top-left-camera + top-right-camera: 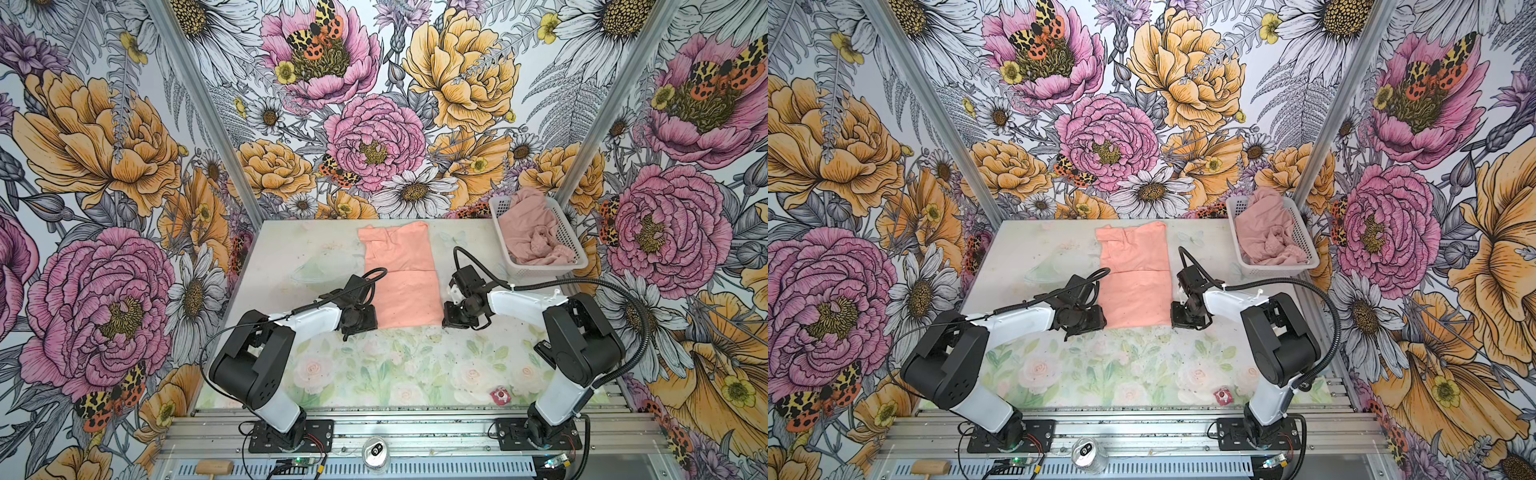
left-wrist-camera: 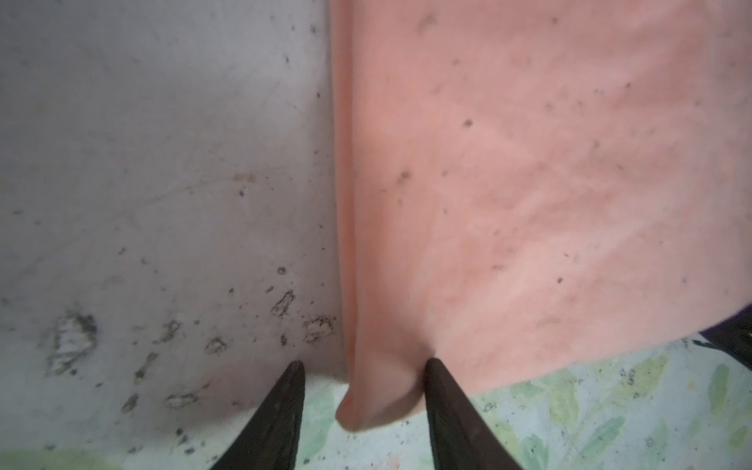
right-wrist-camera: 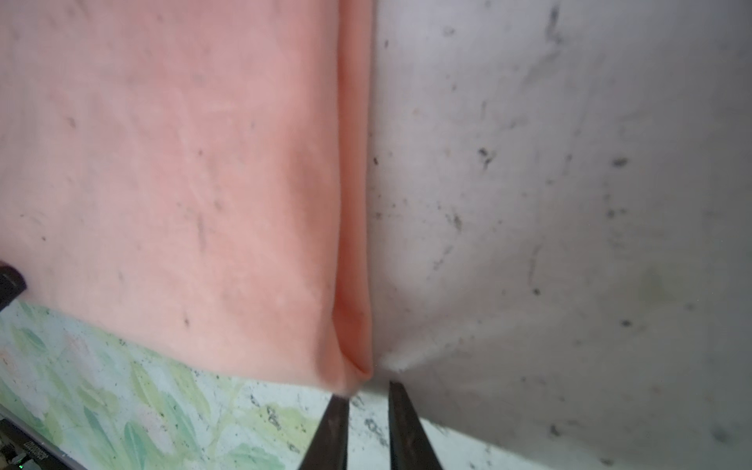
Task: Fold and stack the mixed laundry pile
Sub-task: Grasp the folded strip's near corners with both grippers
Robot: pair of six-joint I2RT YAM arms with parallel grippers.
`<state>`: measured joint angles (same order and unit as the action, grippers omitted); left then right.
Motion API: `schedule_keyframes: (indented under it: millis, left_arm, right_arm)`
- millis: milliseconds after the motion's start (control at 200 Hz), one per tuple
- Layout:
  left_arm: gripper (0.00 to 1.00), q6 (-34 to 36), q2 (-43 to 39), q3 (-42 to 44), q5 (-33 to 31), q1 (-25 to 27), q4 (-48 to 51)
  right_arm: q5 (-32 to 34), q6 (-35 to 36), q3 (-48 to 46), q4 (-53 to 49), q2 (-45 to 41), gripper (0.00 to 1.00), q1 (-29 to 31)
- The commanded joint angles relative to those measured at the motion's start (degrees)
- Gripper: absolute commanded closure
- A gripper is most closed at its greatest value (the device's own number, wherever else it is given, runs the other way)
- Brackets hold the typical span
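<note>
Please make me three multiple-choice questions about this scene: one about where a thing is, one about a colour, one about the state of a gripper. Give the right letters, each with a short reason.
1. Where is the dusty-pink garment?
A) in the white basket
B) at the table's near edge
C) hanging on the back wall

2. What colour is the T-shirt lying on the table?
A) blue
B) peach-orange
C) white

3. How does the left gripper stand?
A) shut on nothing
B) out of view
C) jaws apart, a shirt corner between them

Key: 1 A, both top views show it crumpled inside the basket. 2 B, every view shows peach-orange cloth. 3 C, the left wrist view shows the corner between two separated fingers.
</note>
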<state>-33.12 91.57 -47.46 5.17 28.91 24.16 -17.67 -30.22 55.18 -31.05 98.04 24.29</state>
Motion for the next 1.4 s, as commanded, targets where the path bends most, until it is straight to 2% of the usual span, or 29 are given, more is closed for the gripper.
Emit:
schedule_keyframes:
  millis: [0,245,580,931,1221,1396]
  left_arm:
    - [0.51,-0.48,0.28,2.48,0.02,-0.24,1.58]
    - [0.52,-0.66,-0.15,2.89,-0.05,-0.38,1.54]
    - [0.52,-0.81,0.27,3.21,0.21,-0.40,1.17]
    - [0.53,-0.67,1.74,3.43,0.71,-0.31,0.90]
    - [0.56,-1.15,3.06,3.61,0.67,-0.18,0.14]
    - [0.61,-1.31,3.53,3.60,0.68,0.06,0.11]
  right_arm:
    - [-0.39,-0.79,-0.71,-0.18,-3.79,0.72,-0.38]
    - [-1.40,-1.14,2.41,0.07,-6.37,0.61,-0.44]
    - [-0.20,1.33,5.29,0.86,2.50,0.60,-0.19]
    - [2.63,1.65,2.74,0.86,4.51,0.68,0.67]
    - [2.99,1.48,4.99,1.19,6.45,0.69,1.32]
    - [3.14,1.30,4.31,1.33,7.11,0.77,1.51]
